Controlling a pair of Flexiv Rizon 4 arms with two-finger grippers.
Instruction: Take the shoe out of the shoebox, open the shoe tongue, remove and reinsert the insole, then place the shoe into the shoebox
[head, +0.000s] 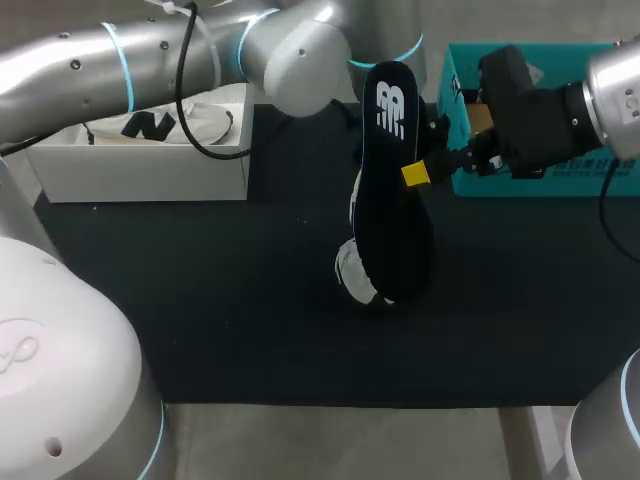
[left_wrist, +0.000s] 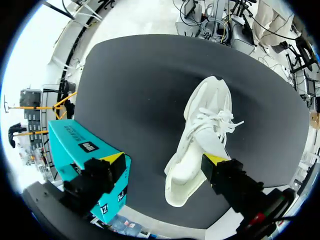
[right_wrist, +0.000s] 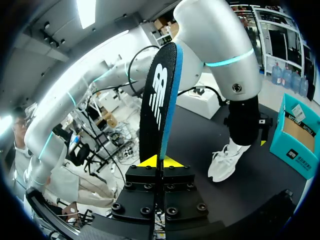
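Right pincer (right_wrist: 160, 161) is gripping the black insole (head: 392, 170) by its edge, both yellow tips closed against it, and is holding it upright in the air above the white shoe (left_wrist: 205, 130); so the insole is sitting fully out of the shoe. The shoe is lying on the dark desk (head: 230, 320), near its middle, well outside the teal shoebox (head: 560, 185), which is standing at the far right. Left pincer (left_wrist: 166, 160) is hanging spread wide over the shoe's heel end, one finger (left_wrist: 227, 175) at the collar and the other well off to the side, so it is clasping nothing; whether that finger is pressing the shoe I cannot tell. Judging by this, taking out the shoe, opening the tongue and pulling the insole are looking done; sliding the insole back in and returning the shoe to the shoebox are remaining. A white box (head: 140, 175) with a second shoe (head: 165, 125) is sitting at the far left.
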